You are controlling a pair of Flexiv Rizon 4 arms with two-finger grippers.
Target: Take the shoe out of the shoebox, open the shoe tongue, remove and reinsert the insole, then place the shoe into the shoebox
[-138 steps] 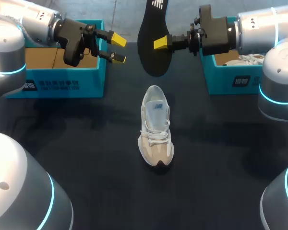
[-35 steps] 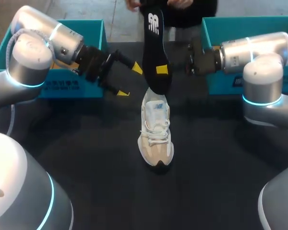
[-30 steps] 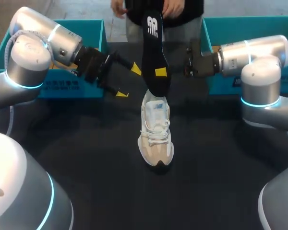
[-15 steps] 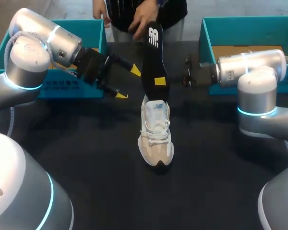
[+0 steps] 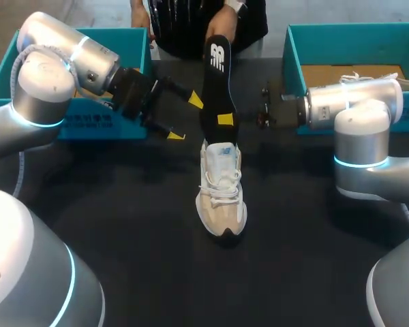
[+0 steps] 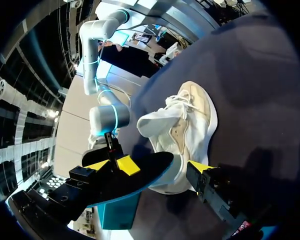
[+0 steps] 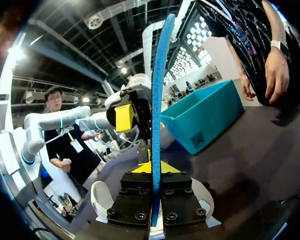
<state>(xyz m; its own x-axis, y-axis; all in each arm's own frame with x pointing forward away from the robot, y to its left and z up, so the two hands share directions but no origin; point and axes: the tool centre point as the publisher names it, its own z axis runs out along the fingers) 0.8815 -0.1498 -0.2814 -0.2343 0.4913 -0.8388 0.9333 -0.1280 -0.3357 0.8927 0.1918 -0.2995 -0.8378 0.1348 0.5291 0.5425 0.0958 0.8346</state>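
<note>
A beige and white shoe (image 5: 221, 187) stands on the black table, toe toward the near edge. My right gripper (image 5: 222, 120) is shut on the black insole (image 5: 217, 75), held upright with its lower end just above the shoe's heel opening. In the right wrist view the insole (image 7: 157, 90) shows edge-on, blue, between the right gripper (image 7: 152, 168) fingers, with the shoe (image 7: 101, 197) below. My left gripper (image 5: 185, 118) stands open just left of the insole. In the left wrist view the insole (image 6: 140, 175) lies ahead of the left gripper (image 6: 150, 167), with the shoe (image 6: 190, 120) beyond it.
A teal shoebox (image 5: 88, 122) sits at the back left behind my left arm. Another teal box (image 5: 292, 54) at the back right holds a white shoe (image 5: 360, 76). A person's hand (image 5: 228, 13) is at the insole's top end by the far table edge.
The right arm has lowered and tilted the insole, bringing its lower end closer to the shoe's opening. The person's hand has moved to the insole's top. The left gripper has also lowered.
</note>
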